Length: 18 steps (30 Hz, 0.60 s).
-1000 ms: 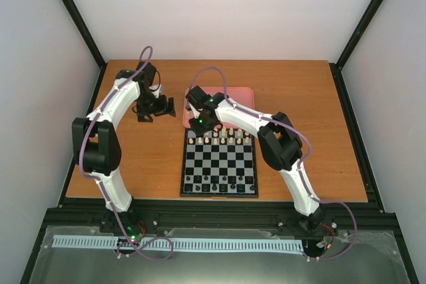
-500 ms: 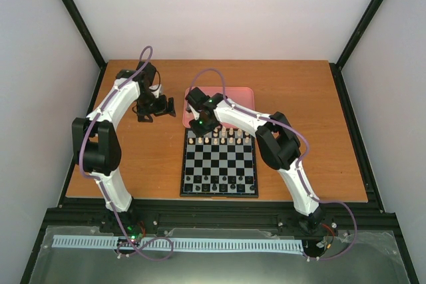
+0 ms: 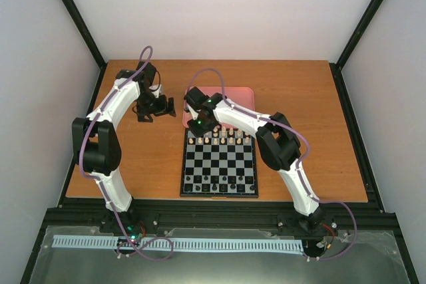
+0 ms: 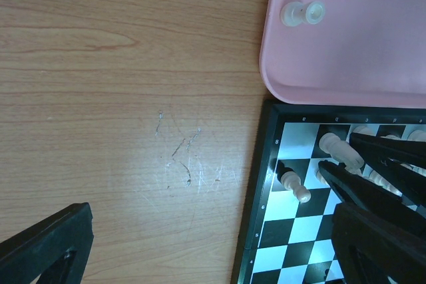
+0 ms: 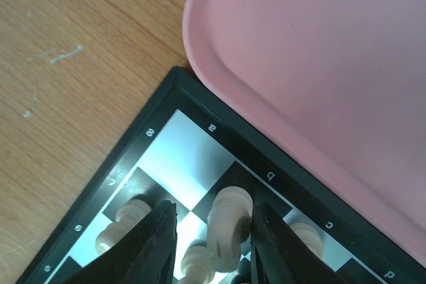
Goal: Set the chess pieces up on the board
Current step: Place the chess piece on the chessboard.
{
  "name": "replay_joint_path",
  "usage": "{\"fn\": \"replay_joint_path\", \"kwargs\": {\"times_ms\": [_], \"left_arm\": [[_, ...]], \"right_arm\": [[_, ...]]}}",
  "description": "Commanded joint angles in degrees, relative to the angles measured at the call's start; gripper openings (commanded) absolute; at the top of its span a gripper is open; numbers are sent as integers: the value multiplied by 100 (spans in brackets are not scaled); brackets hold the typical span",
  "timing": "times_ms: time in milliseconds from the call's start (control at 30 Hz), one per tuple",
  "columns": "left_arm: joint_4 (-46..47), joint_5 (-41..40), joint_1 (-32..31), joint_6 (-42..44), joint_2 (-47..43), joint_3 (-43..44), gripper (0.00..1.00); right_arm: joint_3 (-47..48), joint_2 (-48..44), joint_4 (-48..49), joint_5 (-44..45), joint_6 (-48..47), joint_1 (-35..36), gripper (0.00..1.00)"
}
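Observation:
The board (image 3: 219, 164) lies in the middle of the table, with cream chess pieces (image 3: 219, 139) in its two far rows. My right gripper (image 3: 200, 126) hangs over the board's far left corner. In the right wrist view it (image 5: 213, 221) is open around an upright cream piece (image 5: 229, 224) standing on square b8, next to the right finger (image 5: 269, 244) and apart from the left one. One cream rook is on the pink tray (image 4: 346, 51). My left gripper (image 3: 160, 108) is open and empty above bare table, left of the tray.
Black pieces (image 3: 219, 184) stand in the board's near rows. The pink tray (image 3: 236, 94) touches the board's far edge. A cream pawn (image 4: 293, 184) stands on a7. The right gripper's black fingers (image 4: 379, 164) show in the left wrist view.
My right gripper has shifted slightly to the far left over the board's corner. The left arm has not moved.

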Motion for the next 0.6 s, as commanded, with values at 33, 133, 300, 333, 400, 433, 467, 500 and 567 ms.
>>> {"fn": "replay_joint_path", "kwargs": {"times_ms": [33,133,300,333,400,433,467,500,567], "left_arm": [[56,17,34,-48,-181,53,100],[60,15,33,-48,-194,45,100],[60,13,26,-48,-237,27,100],[61,0,27,-45,-245,27,100],[52,-8,28,-47,-256,27,100],[51,-9,31,-52,-258,27,100],[51,-14,31,-56,-256,34,100],[51,-16,30,-63,-251,40,100],[51,-38,34,-73,-254,55,100]], "right_arm": [[403,-477,-58,101,-18,78,33],[574,-464,-164,224,19,79,37],[961,-293,-327,458,23,80,43],[1103,-216,-370,469,2,80,44],[1482,27,-436,490,-45,74,46],[1669,152,-457,512,-65,70,48],[1904,277,-462,543,-63,51,49],[2072,393,-449,573,-41,33,50],[2367,648,-430,457,39,-84,51]]}}
